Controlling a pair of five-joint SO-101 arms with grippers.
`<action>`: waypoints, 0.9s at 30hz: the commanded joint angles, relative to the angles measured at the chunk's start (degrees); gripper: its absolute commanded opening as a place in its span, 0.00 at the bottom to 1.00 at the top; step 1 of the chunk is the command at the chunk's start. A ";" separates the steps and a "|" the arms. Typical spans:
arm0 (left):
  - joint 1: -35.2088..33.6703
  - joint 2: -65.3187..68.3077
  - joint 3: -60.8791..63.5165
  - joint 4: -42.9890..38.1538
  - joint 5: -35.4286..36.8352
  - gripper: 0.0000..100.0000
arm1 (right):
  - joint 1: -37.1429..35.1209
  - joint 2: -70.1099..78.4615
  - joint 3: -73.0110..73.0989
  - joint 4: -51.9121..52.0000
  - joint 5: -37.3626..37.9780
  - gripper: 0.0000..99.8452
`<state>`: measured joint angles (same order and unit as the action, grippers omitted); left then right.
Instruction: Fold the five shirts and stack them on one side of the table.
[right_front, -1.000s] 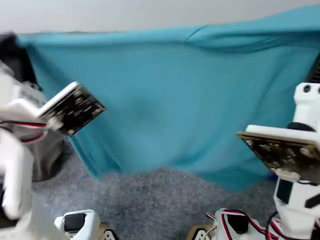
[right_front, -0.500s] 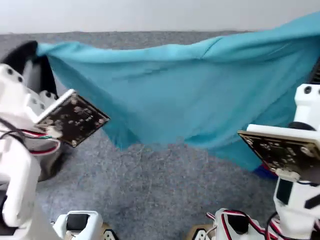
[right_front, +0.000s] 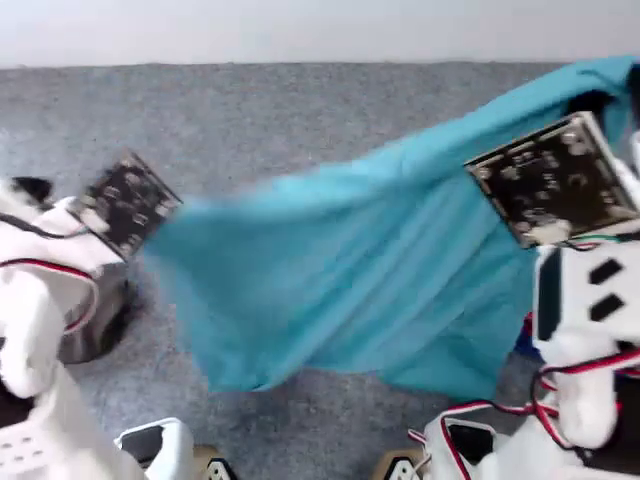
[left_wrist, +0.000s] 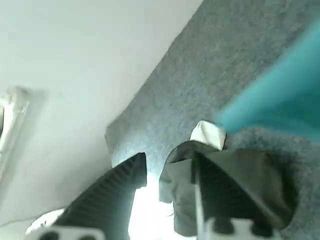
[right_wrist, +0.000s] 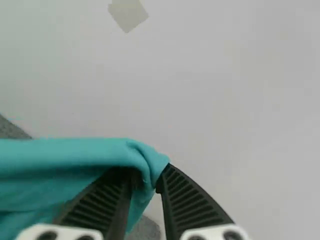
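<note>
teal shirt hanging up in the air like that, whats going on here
Two robot arms are partway through folding shirts. The right gripper is clamped on a bunched edge of the teal shirt, holding it up so the cloth hangs spread over the grey table. The left gripper is open, with the teal cloth off to one side, not between its jaws. The shirt is not folded yet.

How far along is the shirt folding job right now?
Done: nothing looks finished yet. In hand: the teal shirt hangs unfolded from the right gripper, which is clamped on one edge, and the cloth trails low over the grey table. The left gripper is open and off the shirt. Left: fold this shirt, then the others, and stack them.
</note>
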<state>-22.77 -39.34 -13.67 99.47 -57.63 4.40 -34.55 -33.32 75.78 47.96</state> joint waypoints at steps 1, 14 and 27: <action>-5.98 -0.53 0.13 0.88 -0.09 0.21 | -4.62 0.84 0.88 -0.13 0.35 0.01; -2.11 -8.88 17.89 0.97 0.70 0.21 | -20.62 7.16 2.99 -1.19 0.44 0.01; 29.63 -13.54 43.91 -1.58 27.87 0.21 | -8.22 14.29 3.25 3.91 0.18 0.01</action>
<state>-0.79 -54.46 29.05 99.30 -35.65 -7.74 -21.27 -29.98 79.38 47.96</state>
